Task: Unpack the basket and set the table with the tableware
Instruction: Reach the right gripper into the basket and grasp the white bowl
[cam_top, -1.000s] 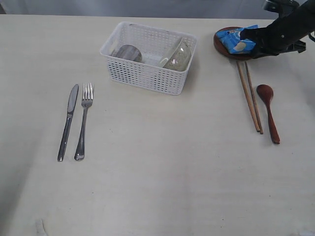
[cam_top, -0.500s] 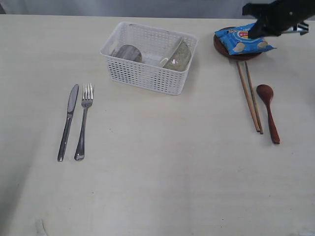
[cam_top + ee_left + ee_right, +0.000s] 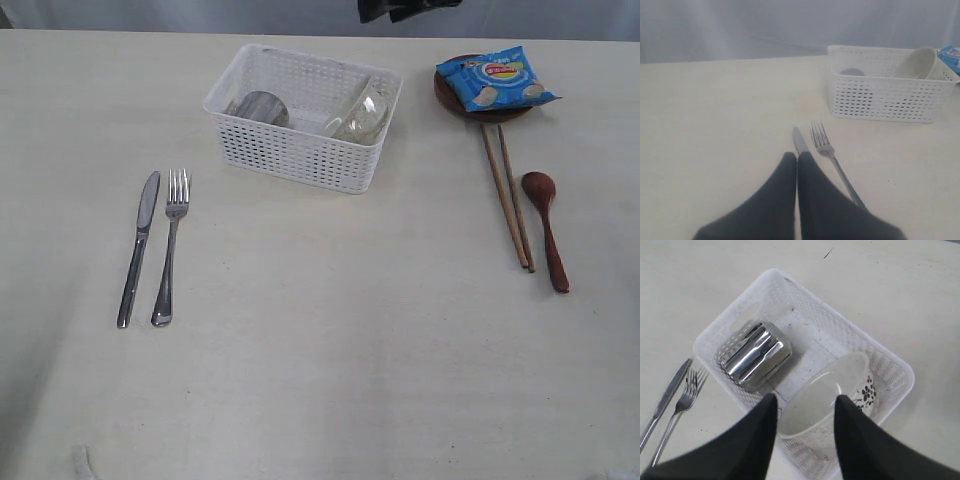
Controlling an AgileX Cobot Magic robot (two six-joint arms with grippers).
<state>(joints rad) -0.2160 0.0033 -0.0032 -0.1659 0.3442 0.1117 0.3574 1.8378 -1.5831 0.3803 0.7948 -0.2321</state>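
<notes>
The white basket [image 3: 300,160] stands at the back of the table [image 3: 330,330], with the steel cup [image 3: 262,108] lying on its side in it and the off-white bowl [image 3: 362,115] tipped on edge beside the cup. My right gripper [image 3: 805,402] hovers open above the bowl [image 3: 825,400] and the cup [image 3: 756,357], holding nothing. Only a dark part of that arm [image 3: 405,8] shows at the top edge of the exterior view. My left gripper [image 3: 797,156] is shut and empty, well above the table and short of the knife [image 3: 800,140] and fork [image 3: 830,155].
Knife [image 3: 138,248] and fork [image 3: 170,245] lie side by side at the left. At the right are two chopsticks [image 3: 508,195], a wooden spoon [image 3: 547,228] and a small brown plate [image 3: 447,95] with a blue crisp packet [image 3: 497,80] on it.
My right gripper let go of the blue packet, which now rests on the plate. It rose, moved left to above the basket, and its jaws opened.
</notes>
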